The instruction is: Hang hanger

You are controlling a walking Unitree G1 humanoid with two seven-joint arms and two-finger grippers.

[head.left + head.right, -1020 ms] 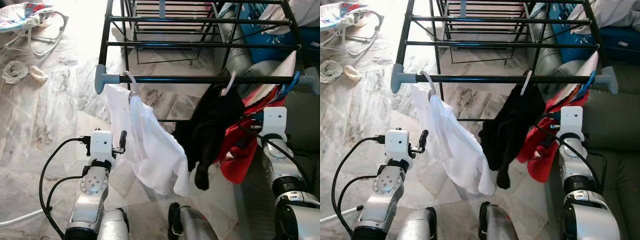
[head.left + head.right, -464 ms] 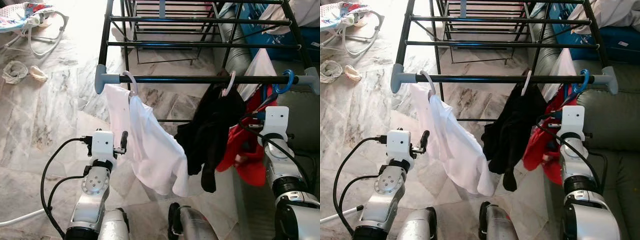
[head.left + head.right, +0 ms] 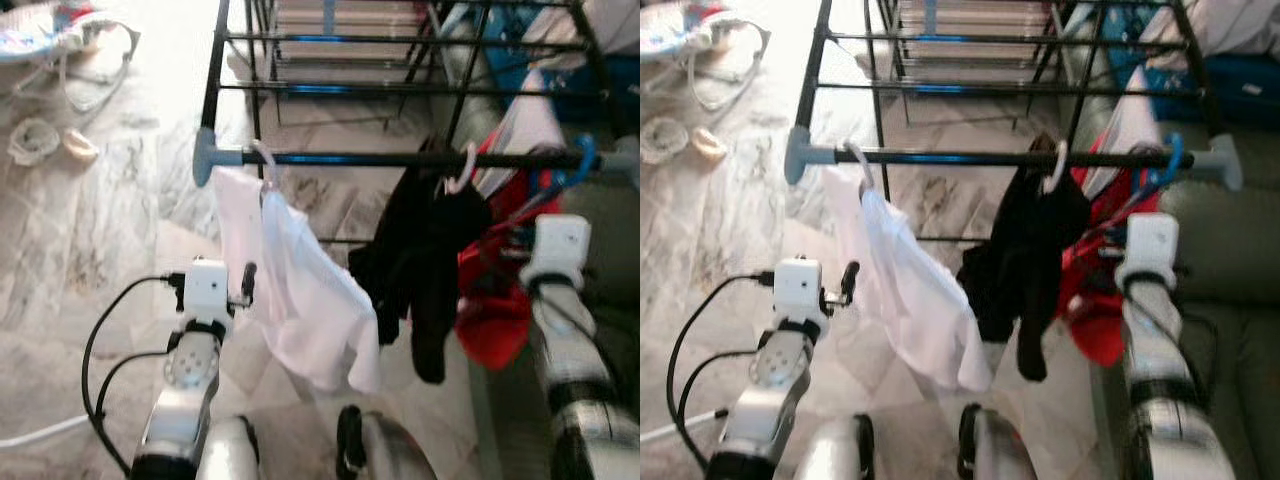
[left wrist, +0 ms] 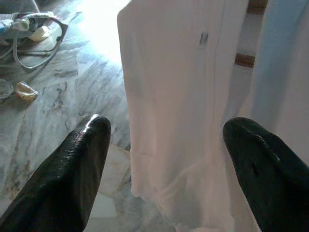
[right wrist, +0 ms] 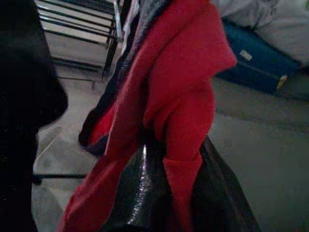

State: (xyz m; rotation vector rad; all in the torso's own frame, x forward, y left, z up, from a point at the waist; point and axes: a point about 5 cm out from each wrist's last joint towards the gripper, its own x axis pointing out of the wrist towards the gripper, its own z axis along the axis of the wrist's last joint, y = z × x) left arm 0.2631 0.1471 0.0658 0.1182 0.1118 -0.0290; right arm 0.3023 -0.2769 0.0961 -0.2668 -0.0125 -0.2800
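A black drying rack's front bar point(image 3: 350, 158) carries three hangers. At its left end a white garment point(image 3: 300, 290) hangs on a white hanger. A black garment point(image 3: 420, 250) hangs on a pale hanger in the middle. At the right a red garment point(image 3: 495, 305) hangs on a blue hanger whose hook point(image 3: 583, 160) lies over the bar. My right gripper point(image 5: 176, 159) is shut on a fold of the red garment point(image 5: 178, 96), with its white wrist point(image 3: 558, 240) just below the bar. My left gripper point(image 4: 166, 130) is open, low beside the white garment point(image 4: 183, 96) and not touching it.
More rack bars point(image 3: 330, 88) run behind the front one. A grey sofa point(image 3: 1230, 250) and a blue bag point(image 3: 1240, 80) stand close on the right. A baby bouncer point(image 3: 70, 40) and small cloths point(image 3: 30, 140) lie on the marble floor at the far left.
The blue hanger's hook rose from under the bar's right end and now rests over it. The red and black garments have swung. The view has blurred; my left arm has held still.
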